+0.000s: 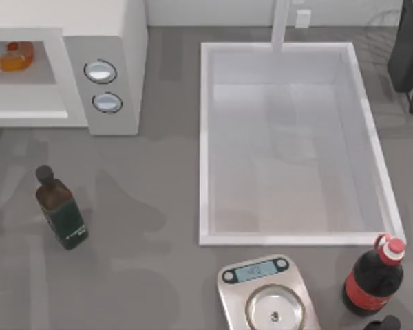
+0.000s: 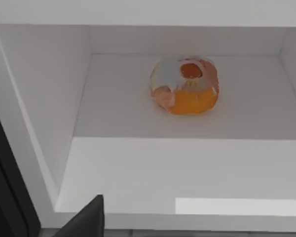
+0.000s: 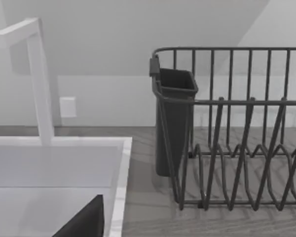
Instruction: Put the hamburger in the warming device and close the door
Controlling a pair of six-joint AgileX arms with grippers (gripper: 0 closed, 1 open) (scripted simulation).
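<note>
The hamburger (image 1: pixel 14 56) (image 2: pixel 185 86), orange-brown with a lighter top, lies inside the warming device (image 1: pixel 127 41), a white microwave at the table's back left with two round knobs (image 1: pixel 103 86). Its cavity (image 2: pixel 177 168) stands open at the front. The door stands open, past the top view's left edge. A dark part of my left gripper (image 2: pixel 86 222) hovers just outside the cavity's front sill, apart from the hamburger and holding nothing. A dark part of my right gripper (image 3: pixel 84 222) hangs clear of the sink, facing the dish rack.
A white sink basin (image 1: pixel 206 144) with a faucet (image 3: pixel 39 79) fills the middle. A green bottle (image 1: pixel 62 210) stands in front of the microwave. A kitchen scale (image 1: pixel 268 295) and a cola bottle (image 1: pixel 373 275) sit near the front. A dark dish rack (image 3: pixel 237 128) is at the back right.
</note>
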